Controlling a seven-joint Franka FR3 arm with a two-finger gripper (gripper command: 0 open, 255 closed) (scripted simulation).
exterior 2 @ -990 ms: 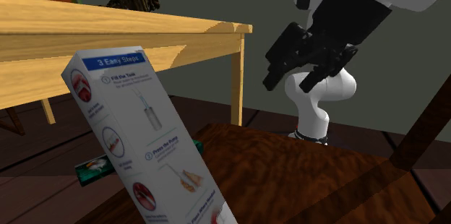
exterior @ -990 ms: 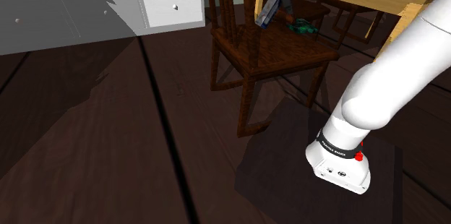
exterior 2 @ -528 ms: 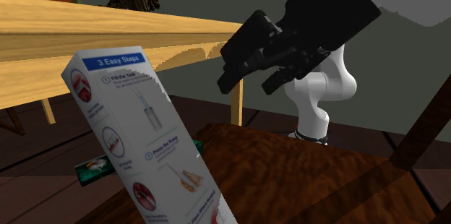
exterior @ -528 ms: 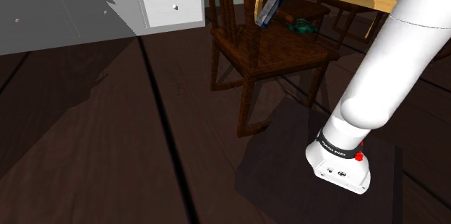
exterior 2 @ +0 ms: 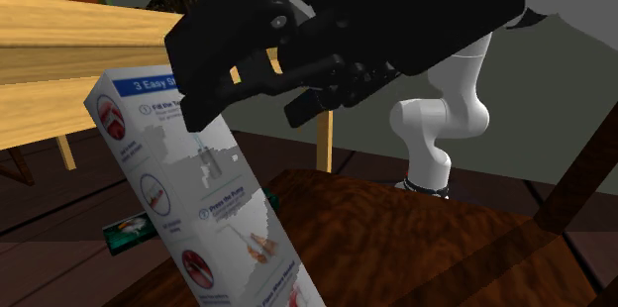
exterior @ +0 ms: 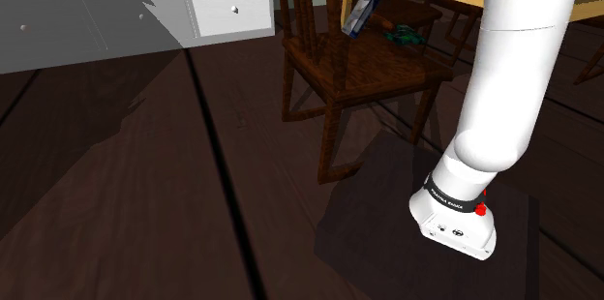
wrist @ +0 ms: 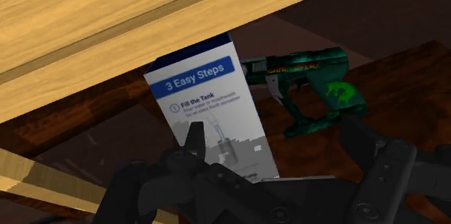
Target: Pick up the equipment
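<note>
Hovering at tilted white-blue box (wrist: 209, 110), gripper (wrist: 278, 147) spread wide, in front of its printed face; green drill (wrist: 312, 89) beside.

Box (wrist: 209, 114) and drill (wrist: 312, 89) sit on chair (exterior: 382, 66) beside table (wrist: 87, 13).

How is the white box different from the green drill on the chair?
The box stands on end, tilted; the drill lies flat. The box is white with a blue label; the drill is green and black. Both rest on the brown chair seat.
</note>
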